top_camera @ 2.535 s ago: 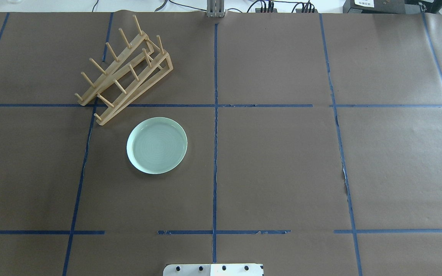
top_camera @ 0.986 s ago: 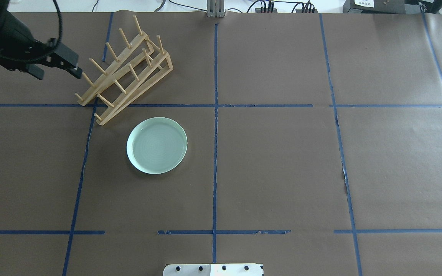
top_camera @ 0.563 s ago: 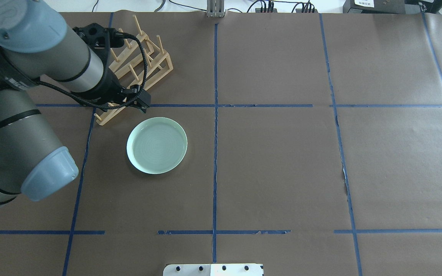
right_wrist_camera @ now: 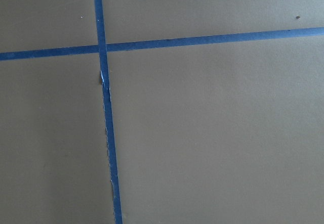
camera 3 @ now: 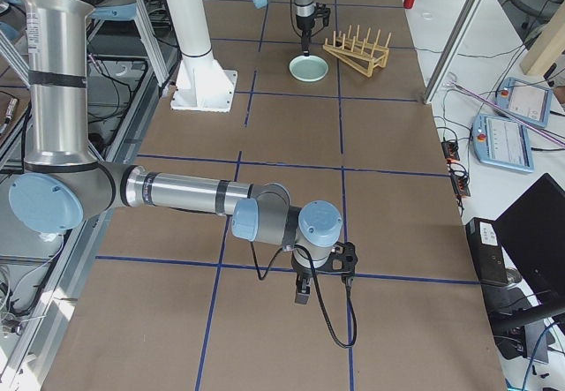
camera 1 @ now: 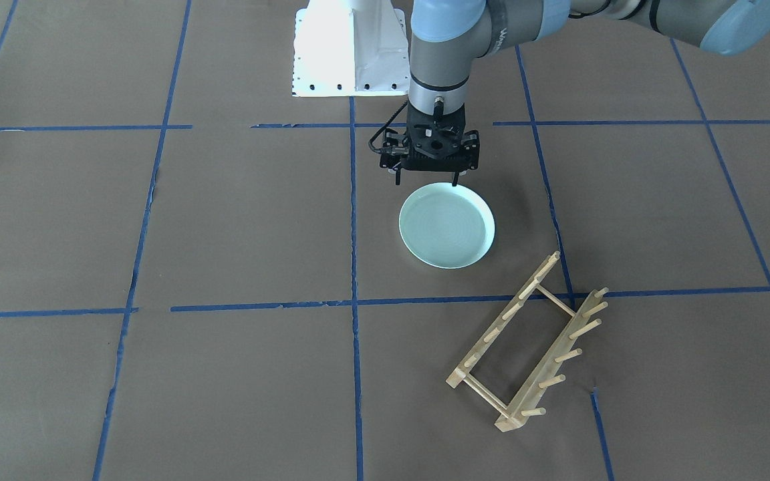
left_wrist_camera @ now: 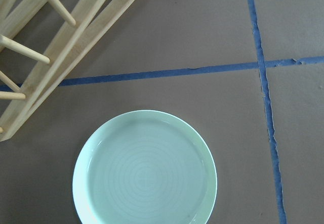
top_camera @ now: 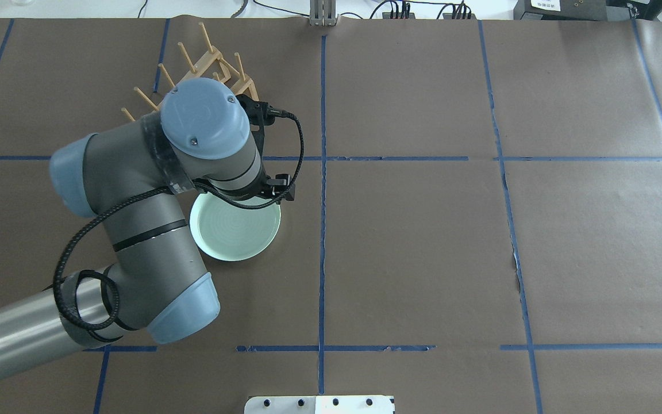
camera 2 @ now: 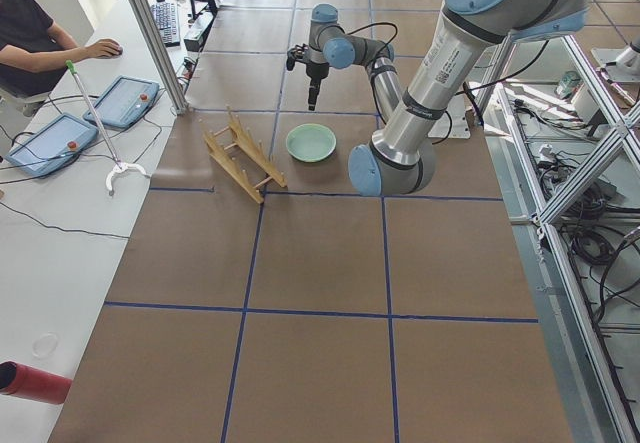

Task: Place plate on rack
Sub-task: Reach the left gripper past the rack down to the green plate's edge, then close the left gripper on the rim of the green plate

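Your left gripper (camera 1: pixel 427 180) jaws spread, over plate (camera 1: pixel 447 227), rack (camera 1: pixel 505 314) nearby, right gripper (camera 3: pixel 300 296) jaws can't tell

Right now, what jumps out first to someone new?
The left gripper hangs open above the pale mint-green plate, not touching it. The plate lies flat on the brown paper-covered table. The light-wood rack stands empty beside the plate, apart from it, on the side away from the robot.

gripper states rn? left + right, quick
Left gripper: open, holding nothing, above the plate.
Right gripper: cannot tell; it shows only in the exterior right view.
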`<control>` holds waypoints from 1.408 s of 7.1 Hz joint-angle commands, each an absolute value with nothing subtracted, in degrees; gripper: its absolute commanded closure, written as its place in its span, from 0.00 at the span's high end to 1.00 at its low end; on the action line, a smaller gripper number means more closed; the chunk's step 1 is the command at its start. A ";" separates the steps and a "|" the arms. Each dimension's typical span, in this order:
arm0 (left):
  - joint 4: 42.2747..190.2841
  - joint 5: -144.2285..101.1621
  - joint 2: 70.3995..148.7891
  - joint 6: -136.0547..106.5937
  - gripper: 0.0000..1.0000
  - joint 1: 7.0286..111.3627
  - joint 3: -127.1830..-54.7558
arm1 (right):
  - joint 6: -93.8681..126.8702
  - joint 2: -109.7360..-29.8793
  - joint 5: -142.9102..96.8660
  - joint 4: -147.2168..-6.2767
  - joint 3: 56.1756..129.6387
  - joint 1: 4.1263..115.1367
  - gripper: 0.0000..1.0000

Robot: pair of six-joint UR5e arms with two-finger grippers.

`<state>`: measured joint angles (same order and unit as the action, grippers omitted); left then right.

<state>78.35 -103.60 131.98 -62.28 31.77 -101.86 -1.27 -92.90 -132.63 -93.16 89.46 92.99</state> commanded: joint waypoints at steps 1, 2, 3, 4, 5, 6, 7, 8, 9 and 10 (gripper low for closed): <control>84.42 -101.87 134.12 -62.75 1.00 29.46 -91.98 | -1.23 -92.90 -132.63 -93.16 89.47 92.99 1.00; 87.25 -97.78 133.69 -62.84 1.00 25.79 -89.93 | -1.23 -92.90 -132.63 -93.16 89.47 92.99 1.00; 89.97 -96.78 133.68 -63.10 1.00 25.32 -88.35 | -1.23 -92.90 -132.63 -93.16 89.47 92.99 1.00; 91.22 -96.77 133.51 -63.11 1.00 25.31 -87.72 | -1.23 -92.90 -132.63 -93.16 89.47 92.99 1.00; 91.84 -96.77 133.16 -63.11 1.00 25.31 -87.54 | -1.32 -92.90 -132.63 -93.16 89.47 92.99 1.00; 95.07 -96.77 131.50 -63.02 0.96 25.31 -87.19 | -1.23 -92.90 -132.63 -93.16 89.39 92.99 1.00; 95.79 -96.77 130.96 -63.02 0.92 25.31 -87.19 | -1.32 -92.90 -132.63 -93.16 89.38 92.99 1.00; 95.71 -96.77 130.78 -63.02 0.86 25.31 -87.19 | -1.32 -92.90 -132.63 -93.16 89.47 92.99 1.00; 95.71 -96.77 130.78 -63.02 0.75 25.31 -87.19 | -1.23 -92.90 -132.63 -93.16 89.47 92.99 1.00; 95.63 -96.94 130.87 -63.02 0.61 25.31 -87.27 | -1.23 -92.90 -132.63 -93.16 89.47 92.99 1.00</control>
